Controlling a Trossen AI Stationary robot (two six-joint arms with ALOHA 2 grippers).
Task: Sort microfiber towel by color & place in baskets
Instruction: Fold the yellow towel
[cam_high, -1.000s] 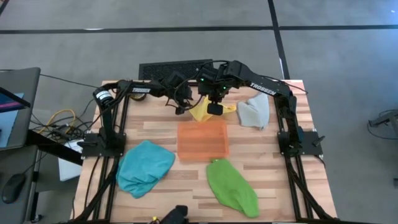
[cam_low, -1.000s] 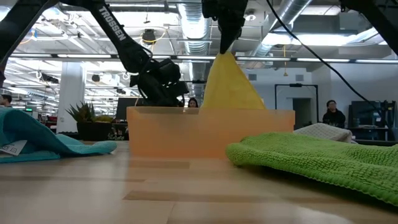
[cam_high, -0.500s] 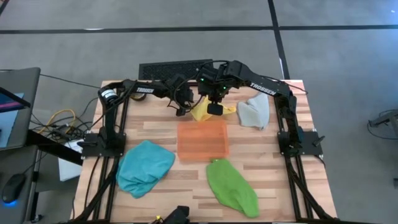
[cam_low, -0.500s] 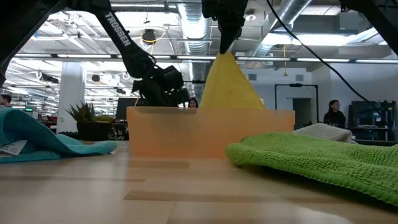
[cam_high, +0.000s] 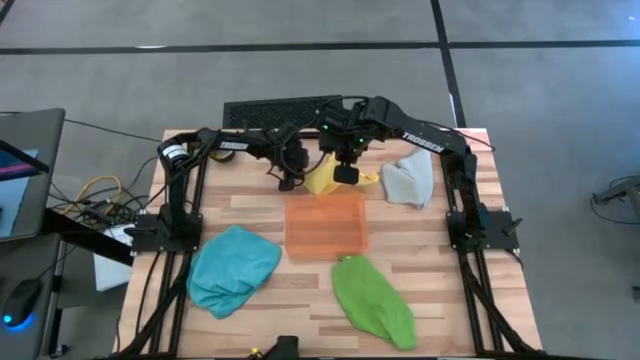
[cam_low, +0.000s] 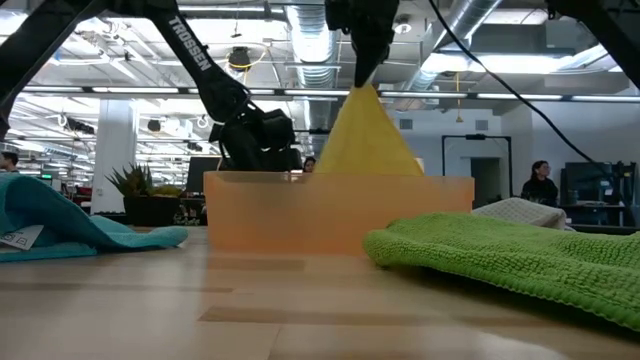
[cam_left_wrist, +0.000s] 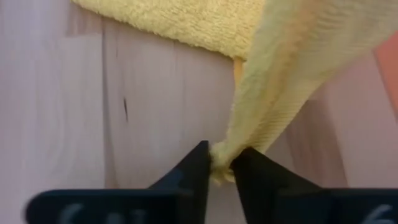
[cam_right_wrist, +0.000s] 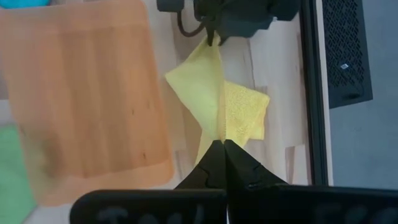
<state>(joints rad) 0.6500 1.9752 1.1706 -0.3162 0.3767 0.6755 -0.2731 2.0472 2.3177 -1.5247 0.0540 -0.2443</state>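
Note:
A yellow towel (cam_high: 322, 182) stands as a peaked cone on the table, just beyond the far rim of the orange tray (cam_high: 326, 226). My right gripper (cam_right_wrist: 219, 144) hangs above it, shut on its peak. My left gripper (cam_left_wrist: 221, 158) sits low at the towel's left side, shut on a corner. The rest of the towel (cam_right_wrist: 245, 115) lies on the wood. A teal towel (cam_high: 233, 268), a green towel (cam_high: 372, 298) and a pale grey towel (cam_high: 408, 178) lie loose on the table. My left gripper pinches a corner tip of the yellow towel (cam_left_wrist: 219, 167) between its two fingers. It comes slanting down from the table's left. A narrow band of cloth (cam_left_wrist: 273, 93) rises from the fingers toward the peak. My right gripper pinches the towel's raised peak (cam_right_wrist: 219, 134) between its two fingers, from above and pointing down. The cloth hangs below it in a cone (cam_low: 368, 135), and its lower part rests on the table behind the tray.
A black mesh panel lies beyond the table's far edge behind the arms. The teal towel fills the near left and the green towel the near right, in front of the tray. In the low view, a potted plant (cam_low: 135, 190) and people show in the room beyond.
My left gripper has tipped more steeply downward at the yellow towel's left side. The towel's peak and my right gripper have kept still.

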